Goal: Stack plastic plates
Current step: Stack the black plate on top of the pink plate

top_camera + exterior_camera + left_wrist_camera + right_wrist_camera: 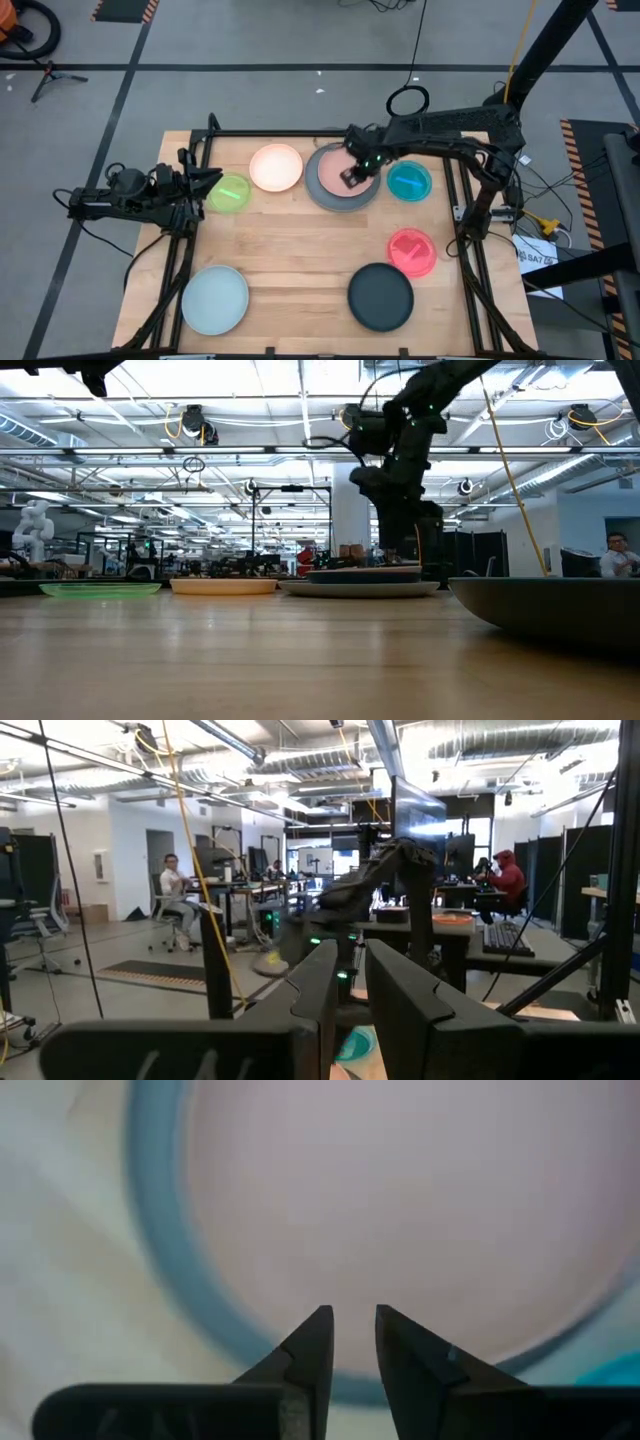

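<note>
Right gripper, fingers nearly together and empty, hangs over the pink plate stacked on the grey plate; left gripper sits narrow at 9 o'clock by the green plate.

I'm seeing the wooden worktop sitting on grey floor; beyond it, a seated person is working at a desk and another in red is sitting.

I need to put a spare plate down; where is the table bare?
Bare wood fills the middle, between the cream plate and grey plate behind and the pale blue plate and navy plate in front. The back row is crowded.
</note>
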### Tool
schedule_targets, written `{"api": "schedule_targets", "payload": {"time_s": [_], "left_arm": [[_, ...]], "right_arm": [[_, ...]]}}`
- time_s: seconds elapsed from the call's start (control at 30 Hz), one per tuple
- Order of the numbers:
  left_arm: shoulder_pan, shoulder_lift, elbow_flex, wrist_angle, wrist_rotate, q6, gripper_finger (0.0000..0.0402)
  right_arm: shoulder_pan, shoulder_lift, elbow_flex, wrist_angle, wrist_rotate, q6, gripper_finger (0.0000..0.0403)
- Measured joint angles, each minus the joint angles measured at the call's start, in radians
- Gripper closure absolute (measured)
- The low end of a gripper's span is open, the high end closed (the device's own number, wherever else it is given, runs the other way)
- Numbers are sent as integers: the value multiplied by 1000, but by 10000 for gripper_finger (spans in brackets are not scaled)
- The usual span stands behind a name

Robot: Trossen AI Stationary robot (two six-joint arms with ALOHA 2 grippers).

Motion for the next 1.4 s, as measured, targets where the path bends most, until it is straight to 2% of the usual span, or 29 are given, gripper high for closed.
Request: {"api": "schedule_targets", "payload": {"time_s": [0.33, 0.5, 0.6, 0.73, 0.9, 1.1, 1.4], "left_arm": [[0, 0, 0, 0, -3, -9, 339], [0, 0, 0, 0, -2, -42, 339], [0, 0, 0, 0, -2, -57, 339], [0, 0, 0, 0, -1, -84, 339], [0, 0, 0, 0, 1, -99, 339], [0, 0, 0, 0, 3, -100, 339], [0, 0, 0, 0, 3, -102, 339]], "right_arm": [[316, -1, 0, -100, -55, -90, 330], [492, 1, 0, -108, -45, -216, 330], [589, 5, 0, -105, 20, -271, 330], [687, 6, 0, -101, 153, -236, 316], [748, 6, 0, -101, 185, -179, 279], [761, 6, 0, -101, 184, -169, 239], [762, 20, 0, -100, 184, -156, 228]]}}
